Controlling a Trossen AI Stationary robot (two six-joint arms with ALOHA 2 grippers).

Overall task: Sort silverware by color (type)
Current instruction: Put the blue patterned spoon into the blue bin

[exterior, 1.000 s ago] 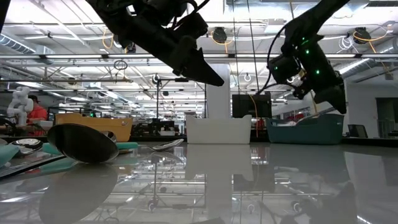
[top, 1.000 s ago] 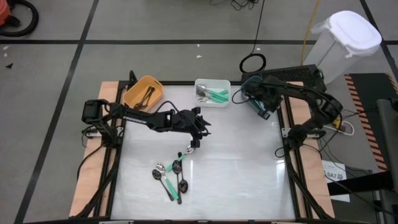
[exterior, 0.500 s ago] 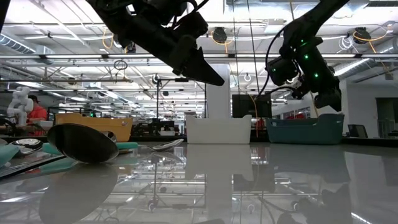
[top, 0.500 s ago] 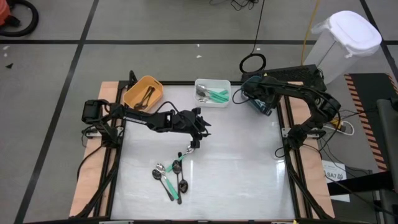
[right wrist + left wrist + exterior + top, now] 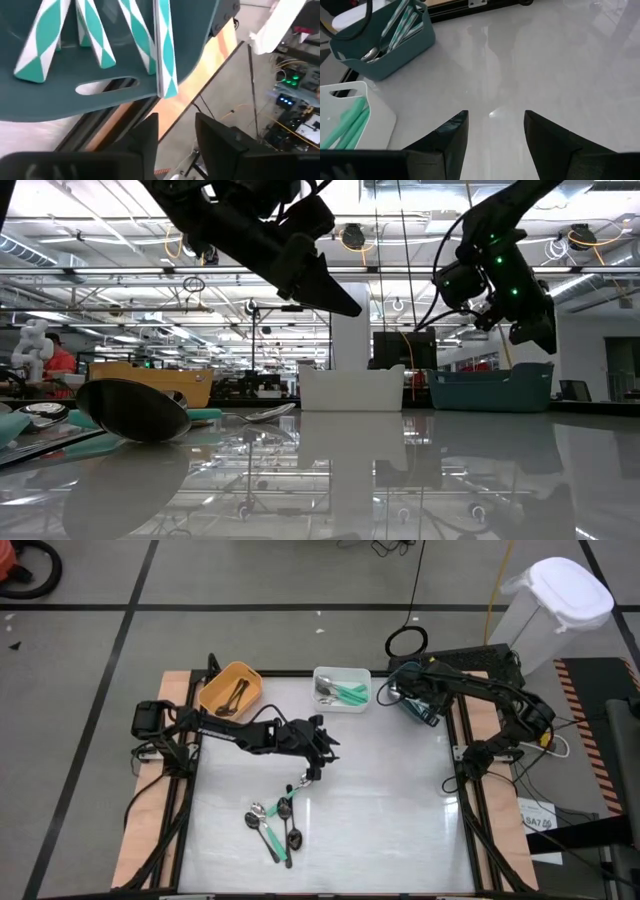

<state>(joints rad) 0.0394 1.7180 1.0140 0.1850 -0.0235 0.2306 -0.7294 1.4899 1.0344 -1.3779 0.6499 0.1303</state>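
High view: loose spoons (image 5: 276, 823) lie just beside the left tool (image 5: 314, 762).

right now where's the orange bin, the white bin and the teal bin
orange bin (image 5: 247, 676): high view, on its far rim.
white bin (image 5: 322, 673): high view, on its rim corner.
teal bin (image 5: 405, 51): left wrist view, on its outer side wall.

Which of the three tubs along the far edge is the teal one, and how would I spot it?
Along the table's far edge stand three tubs. The teal tub is at the right corner, under the right hand. Unlike the orange tub and white tub, it holds teal-and-white patterned handles.
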